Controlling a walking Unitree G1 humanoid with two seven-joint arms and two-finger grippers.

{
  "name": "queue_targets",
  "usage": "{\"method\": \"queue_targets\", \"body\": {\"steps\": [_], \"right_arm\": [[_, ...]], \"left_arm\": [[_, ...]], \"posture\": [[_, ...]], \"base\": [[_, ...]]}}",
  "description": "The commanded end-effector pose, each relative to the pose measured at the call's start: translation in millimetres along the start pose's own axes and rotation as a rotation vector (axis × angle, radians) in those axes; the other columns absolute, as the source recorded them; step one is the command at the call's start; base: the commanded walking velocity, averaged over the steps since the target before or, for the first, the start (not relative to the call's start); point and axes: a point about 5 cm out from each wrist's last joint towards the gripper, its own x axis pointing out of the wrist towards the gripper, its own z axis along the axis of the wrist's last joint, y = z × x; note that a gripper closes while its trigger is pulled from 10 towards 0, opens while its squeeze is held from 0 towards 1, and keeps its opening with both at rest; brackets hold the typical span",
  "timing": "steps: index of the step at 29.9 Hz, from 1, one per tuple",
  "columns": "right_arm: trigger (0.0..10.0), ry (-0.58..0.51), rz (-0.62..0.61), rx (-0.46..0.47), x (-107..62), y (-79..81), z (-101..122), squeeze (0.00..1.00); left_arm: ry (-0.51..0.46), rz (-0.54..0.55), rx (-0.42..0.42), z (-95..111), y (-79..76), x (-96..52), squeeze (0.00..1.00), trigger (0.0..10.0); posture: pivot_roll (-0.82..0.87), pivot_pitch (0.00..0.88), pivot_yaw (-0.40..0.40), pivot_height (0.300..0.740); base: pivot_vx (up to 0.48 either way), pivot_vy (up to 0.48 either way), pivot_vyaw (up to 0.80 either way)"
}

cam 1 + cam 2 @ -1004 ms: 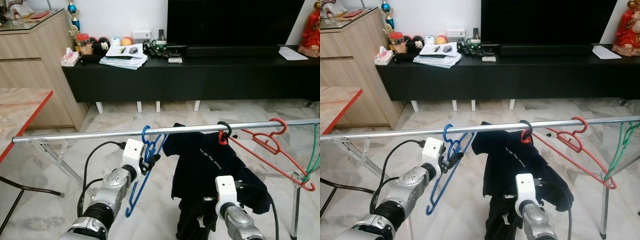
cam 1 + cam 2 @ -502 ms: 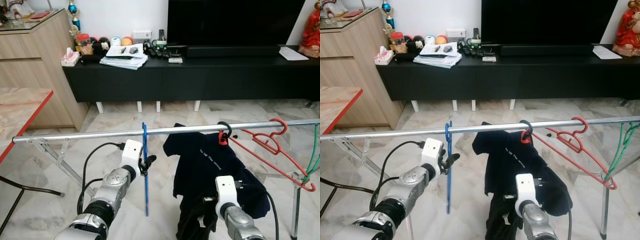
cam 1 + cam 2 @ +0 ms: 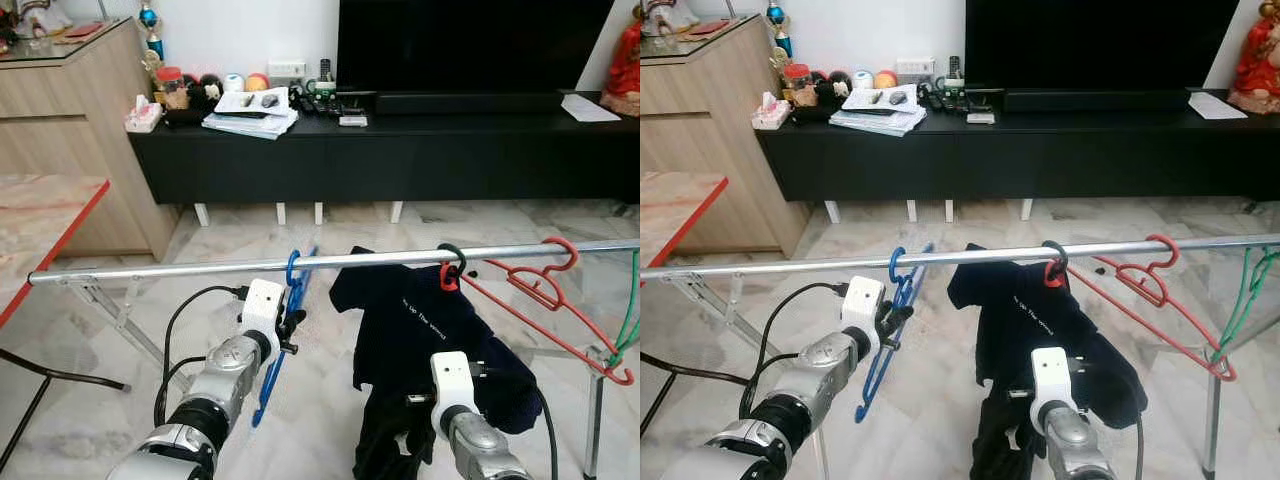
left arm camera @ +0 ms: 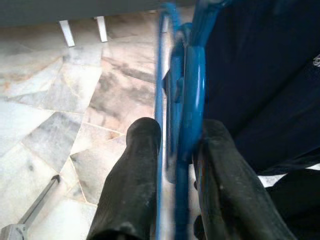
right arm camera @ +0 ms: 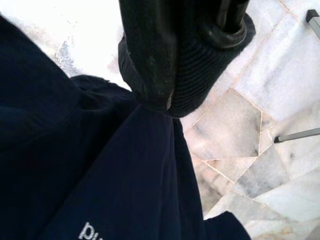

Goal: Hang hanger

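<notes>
1. The blue hanger (image 3: 283, 330) is hooked over the metal rail (image 3: 150, 268), beside the dark shirt (image 3: 425, 330).
2. It hangs loose between the open left gripper (image 4: 175, 165) fingers.
3. Dark shirt cloth is pinched by the right gripper (image 5: 182, 65).

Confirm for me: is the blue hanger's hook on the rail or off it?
On. The blue hanger hooks over the metal rail, its body hanging slanted below, with the left gripper open around it near the neck.

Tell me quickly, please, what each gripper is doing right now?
Left gripper: open around the blue hanger.
Right gripper: shut on the dark shirt.
</notes>
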Motion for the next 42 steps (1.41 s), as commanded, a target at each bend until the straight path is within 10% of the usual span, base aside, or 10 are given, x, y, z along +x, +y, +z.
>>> {"method": "queue_targets", "body": {"steps": [1,16,42], "right_arm": [[10.0,-0.019,0.002,0.000,1.7,0.9,7.8,0.00],[10.0,-0.019,0.002,0.001,1.7,0.8,8.0,0.00],[10.0,-0.016,-0.004,-0.005,1.8,-0.8,8.6,0.00]], "left_arm": [[0.013,0.011,0.011,1.2,2.9,0.6,0.00,0.0],[-0.003,0.035,0.022,2.3,5.1,0.1,0.00,0.0],[-0.009,0.385,0.045,-11.9,70.7,-31.7,0.00,0.0]], "posture": [[0.06,0.019,0.031,0.740],[0.06,0.019,0.031,0.740],[0.06,0.018,0.020,0.740]], "base": [[0.000,0.000,0.00],[0.000,0.000,0.00],[0.000,0.000,0.00]]}}
